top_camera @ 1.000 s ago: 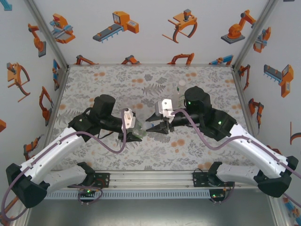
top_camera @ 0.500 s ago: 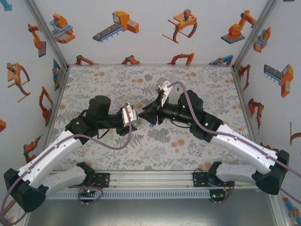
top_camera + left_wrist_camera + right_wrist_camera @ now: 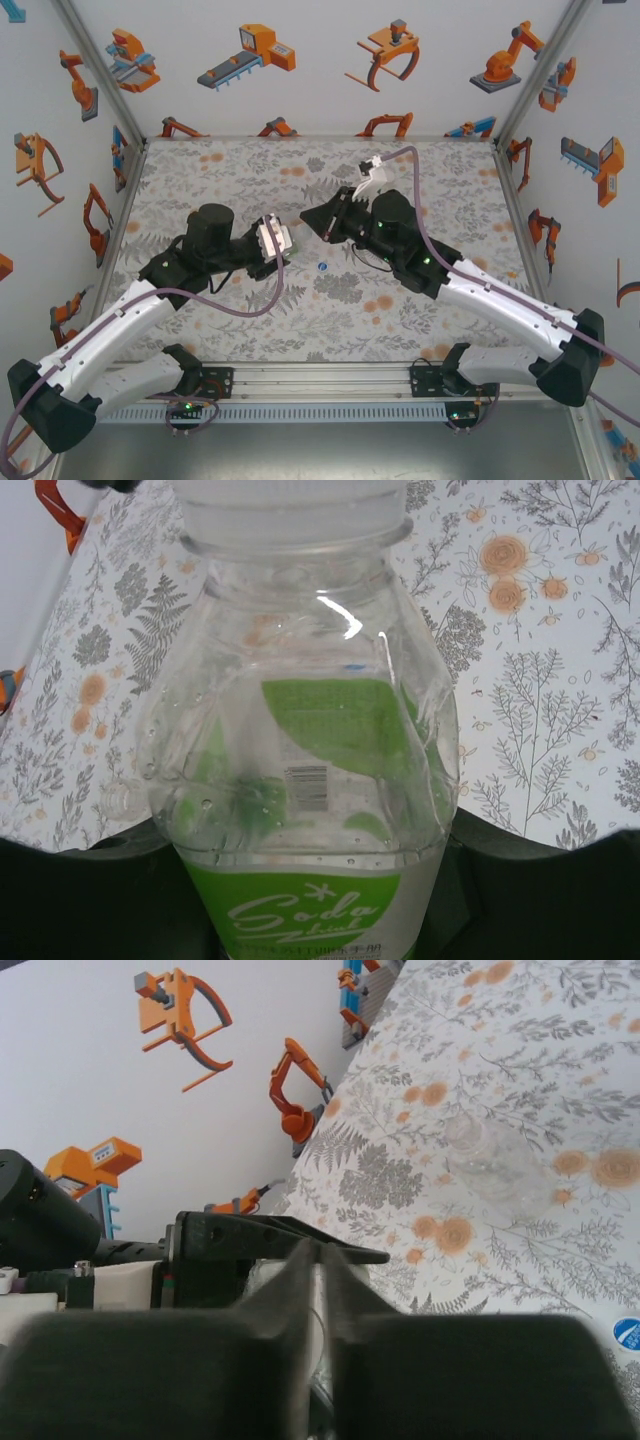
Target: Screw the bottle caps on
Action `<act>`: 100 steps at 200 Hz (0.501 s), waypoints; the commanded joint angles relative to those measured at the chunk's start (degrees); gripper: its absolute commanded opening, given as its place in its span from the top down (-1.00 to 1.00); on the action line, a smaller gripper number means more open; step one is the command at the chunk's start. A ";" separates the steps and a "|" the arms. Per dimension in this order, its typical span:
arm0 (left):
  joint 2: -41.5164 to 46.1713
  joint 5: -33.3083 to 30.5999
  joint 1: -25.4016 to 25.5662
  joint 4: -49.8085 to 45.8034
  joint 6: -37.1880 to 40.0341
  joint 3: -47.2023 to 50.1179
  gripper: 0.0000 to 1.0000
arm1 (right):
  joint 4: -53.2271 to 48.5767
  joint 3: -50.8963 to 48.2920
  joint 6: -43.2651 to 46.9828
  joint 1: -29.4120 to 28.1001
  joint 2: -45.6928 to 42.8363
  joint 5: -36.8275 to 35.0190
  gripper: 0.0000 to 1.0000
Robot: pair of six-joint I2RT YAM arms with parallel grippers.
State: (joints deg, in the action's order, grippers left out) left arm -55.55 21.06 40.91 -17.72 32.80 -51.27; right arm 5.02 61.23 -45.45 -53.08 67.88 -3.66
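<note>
We find the task unfinished. The bench (image 3: 200, 180) carries loose items, and both arms meet over its middle, tips close together.

The left pincer (image 3: 283, 243) is clamped on the green-labelled bottle (image 3: 310, 780), gripping its lower body and holding it above the bench. The bottle's mouth runs off the upper edge of the left wrist view, so we cannot tell whether a cap sits on it.

The right pincer (image 3: 310, 221) points at that bottle with its jaws nearly closed. We see nothing held between them.

A colourless bottle (image 3: 492, 1165) lies on its side further back on the bench, well apart from both pincers. Whether it is capped is too faint to tell.

The blue cap (image 3: 322, 266) lies loose on the bench, just nearside of the two tips, so in our judgement at least one cap is yet to be fitted.

As for obstruction, nothing lies on the cap. The nearly closed right jaws would need to part first, with the left pincer crowding close by.
</note>
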 commanded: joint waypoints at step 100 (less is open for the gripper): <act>-4.92 9.96 0.72 -7.39 3.53 -5.68 1.00 | -22.23 8.19 53.39 0.08 -9.77 19.25 0.30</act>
State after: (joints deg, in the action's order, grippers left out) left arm -57.69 27.00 40.97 -19.57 33.69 -52.75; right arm -7.51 66.28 -11.66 -53.08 60.71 5.76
